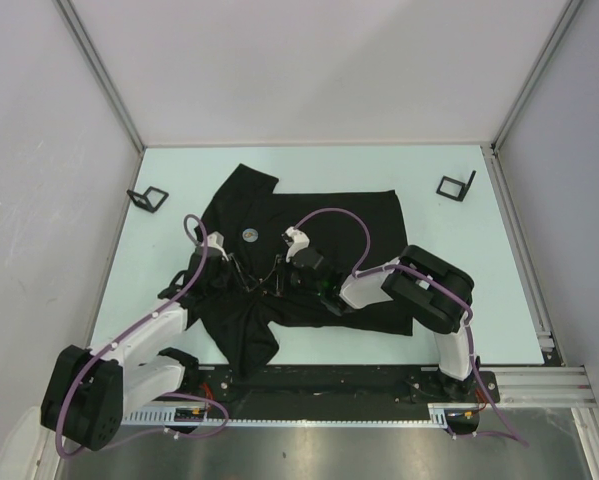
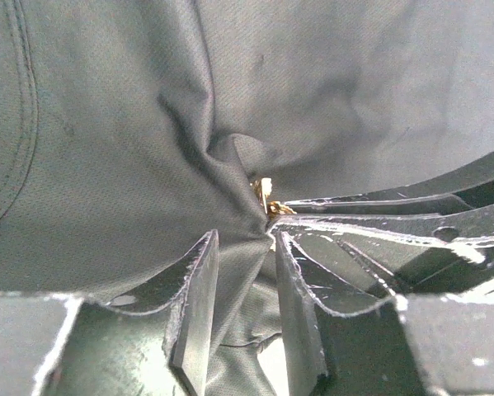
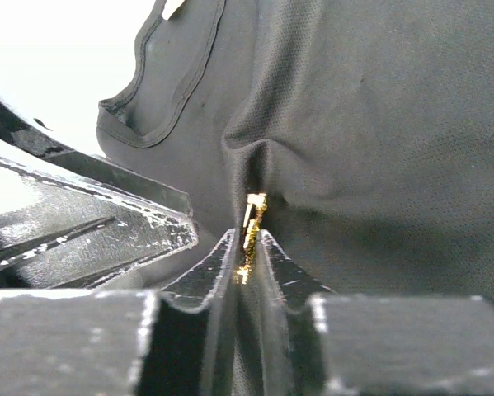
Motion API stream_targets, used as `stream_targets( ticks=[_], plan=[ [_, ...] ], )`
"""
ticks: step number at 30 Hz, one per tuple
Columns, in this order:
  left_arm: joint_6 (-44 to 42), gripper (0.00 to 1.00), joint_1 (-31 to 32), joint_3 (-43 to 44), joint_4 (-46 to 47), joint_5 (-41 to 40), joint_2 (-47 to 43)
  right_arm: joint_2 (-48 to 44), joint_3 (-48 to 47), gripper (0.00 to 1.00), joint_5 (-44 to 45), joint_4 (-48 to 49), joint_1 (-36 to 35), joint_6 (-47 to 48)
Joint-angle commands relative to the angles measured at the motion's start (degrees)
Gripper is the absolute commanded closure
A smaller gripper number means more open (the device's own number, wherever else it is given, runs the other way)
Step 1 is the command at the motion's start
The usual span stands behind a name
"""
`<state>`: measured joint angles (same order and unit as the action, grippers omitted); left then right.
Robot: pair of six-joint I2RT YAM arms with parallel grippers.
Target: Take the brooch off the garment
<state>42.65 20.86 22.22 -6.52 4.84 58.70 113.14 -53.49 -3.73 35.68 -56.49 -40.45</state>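
Pale green surface [image 1: 479, 230] carries the black garment [image 1: 364, 215] spread out. At its middle the left hand [image 2: 245, 235] straddles a raised ridge of cloth, fingers [image 2: 193, 285] apart, pressing or not I cannot tell, while the right hand [image 3: 247, 241] is clamped on the gold brooch [image 3: 251, 213] there. I would pin the cloth down and draw the brooch straight along its pin, untwisted.

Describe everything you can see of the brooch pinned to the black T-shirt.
The brooch is small, gold-coloured and shiny, apparently metal. Only a thin sliver shows, roughly upright in a pinched fold of the T-shirt. The right gripper pinches its lower end between its fingertips. Its full shape and clasp are hidden.
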Motion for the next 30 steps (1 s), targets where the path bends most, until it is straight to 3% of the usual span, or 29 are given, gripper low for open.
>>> stream_targets(
  ticks=[1, 5, 9, 21, 24, 30],
  plan=[
    [1.0, 0.60, -1.3, 1.5, 1.9, 2.8, 1.6, 0.6, -1.9, 0.85, 1.3, 1.2, 0.2, 1.1],
    [1.3, 0.61, -3.5, 2.2, 2.8, 6.3, 4.7, 0.4, -1.8, 0.85, 1.3, 1.1, 0.0, 1.4],
    [1.6, 0.62, -3.8, 2.0, 4.1, 7.5, 6.2, -0.3, -1.8, 0.73, 1.6, 0.7, 0.2, 1.8],
    [0.5, 0.63, -3.8, 2.1, 2.4, 5.5, 4.8, -0.1, -1.8, 0.72, 0.6, 1.6, 1.5, 1.9],
    [0.5, 0.63, -3.8, 2.2, 2.5, 5.4, 4.8, 0.1, -1.8, 0.75, 0.1, 1.7, 1.8, 1.9],
    [1.0, 0.62, -4.2, 3.6, 2.6, 7.5, 7.2, 0.5, -1.8, 0.93, -0.9, 2.0, 1.7, 2.0]
  ],
)
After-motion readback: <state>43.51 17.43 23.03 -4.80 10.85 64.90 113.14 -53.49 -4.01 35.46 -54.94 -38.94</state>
